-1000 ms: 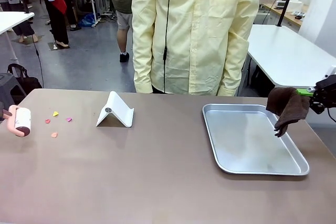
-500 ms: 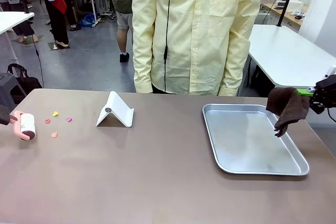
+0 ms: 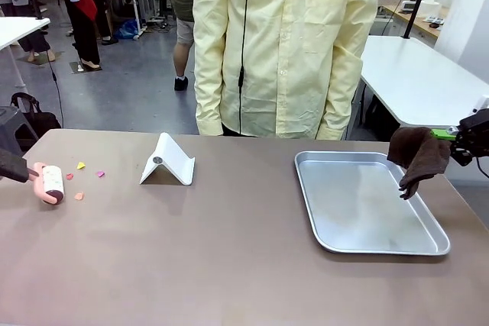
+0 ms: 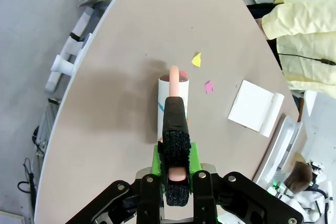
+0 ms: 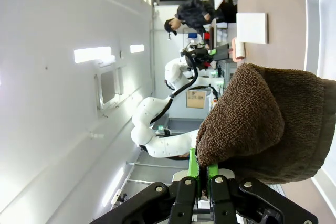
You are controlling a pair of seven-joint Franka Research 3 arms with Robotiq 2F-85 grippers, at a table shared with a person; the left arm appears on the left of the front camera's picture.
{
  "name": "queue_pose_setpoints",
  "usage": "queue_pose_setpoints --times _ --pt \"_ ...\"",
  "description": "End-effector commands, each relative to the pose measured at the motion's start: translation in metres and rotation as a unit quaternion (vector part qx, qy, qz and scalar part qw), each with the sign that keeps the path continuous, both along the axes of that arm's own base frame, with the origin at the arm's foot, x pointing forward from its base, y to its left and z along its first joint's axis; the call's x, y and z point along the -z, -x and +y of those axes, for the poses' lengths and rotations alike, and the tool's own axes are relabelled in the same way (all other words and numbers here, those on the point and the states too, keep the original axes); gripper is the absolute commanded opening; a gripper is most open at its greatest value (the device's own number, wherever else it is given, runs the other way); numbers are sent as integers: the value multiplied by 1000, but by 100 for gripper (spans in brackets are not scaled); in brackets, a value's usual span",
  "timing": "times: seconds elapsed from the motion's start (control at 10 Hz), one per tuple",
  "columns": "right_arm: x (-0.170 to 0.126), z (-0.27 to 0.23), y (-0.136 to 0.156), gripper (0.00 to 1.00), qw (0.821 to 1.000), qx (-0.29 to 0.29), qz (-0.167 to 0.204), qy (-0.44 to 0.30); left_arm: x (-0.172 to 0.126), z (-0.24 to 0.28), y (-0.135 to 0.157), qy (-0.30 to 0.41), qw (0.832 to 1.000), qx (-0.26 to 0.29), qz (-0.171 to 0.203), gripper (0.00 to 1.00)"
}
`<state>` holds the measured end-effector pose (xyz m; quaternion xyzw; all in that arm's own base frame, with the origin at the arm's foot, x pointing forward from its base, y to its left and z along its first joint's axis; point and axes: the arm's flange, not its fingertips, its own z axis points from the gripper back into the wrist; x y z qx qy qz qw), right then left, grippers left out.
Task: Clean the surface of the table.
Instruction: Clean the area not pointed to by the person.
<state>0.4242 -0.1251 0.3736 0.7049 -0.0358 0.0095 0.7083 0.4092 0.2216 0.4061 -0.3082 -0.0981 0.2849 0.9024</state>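
Table (image 3: pixel 229 265) spans foreground, person at far edge. 4 paper scraps (image 3: pixel 80 165) on its left end, none lifted: cleaning barely begun. Left gripper (image 4: pixel 176 169) clamped on lint roller (image 3: pixel 52 183), low, just beside scraps. Right gripper (image 3: pixel 447 137) grips brown cloth (image 3: pixel 419 156), dangling over tray (image 3: pixel 359 204) edge. Wiping not yet started.

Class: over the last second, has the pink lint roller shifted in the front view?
Yes. The lint roller has slid toward picture right, closer to the fixed white stand, and is now beside the coloured paper scraps.
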Motion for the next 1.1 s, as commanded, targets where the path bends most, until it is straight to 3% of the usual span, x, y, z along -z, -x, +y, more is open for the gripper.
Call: queue_pose_setpoints --times 0.0,1.0 --pt "-3 3 -2 6 1000 3 -11 1 15 -17 -1 -14 1000 1 13 20" --pt "-3 3 -2 6 1000 3 -11 1 33 -88 -62 -25 997 53 46 20"
